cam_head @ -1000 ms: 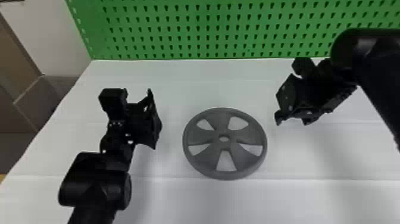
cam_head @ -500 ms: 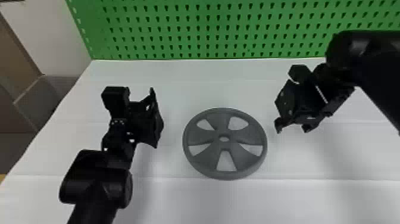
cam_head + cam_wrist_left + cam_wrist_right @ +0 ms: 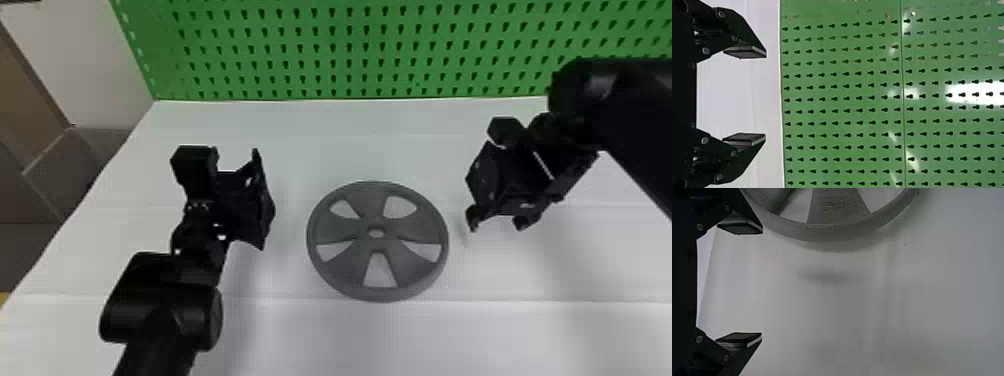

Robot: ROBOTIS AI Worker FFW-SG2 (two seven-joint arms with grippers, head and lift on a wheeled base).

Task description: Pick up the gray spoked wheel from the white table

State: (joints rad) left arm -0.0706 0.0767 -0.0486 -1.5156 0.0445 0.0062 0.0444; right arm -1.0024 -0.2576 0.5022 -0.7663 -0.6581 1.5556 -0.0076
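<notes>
Green perforated board (image 3: 340, 55): along top of head view; seam and white glare visible in left wrist view. Head view, upper left: pale panel (image 3: 80, 65). Left edge: brown panel (image 3: 25, 95), small yellow patch (image 3: 4, 298) lower down.

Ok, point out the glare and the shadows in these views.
Left wrist view: a bright patch of glare and smaller glints on the green pegboard. Head view: soft shadows on the white table, near the left arm and right arm. Right wrist view: a soft shadow along the rim of the gray spoked wheel.
</notes>
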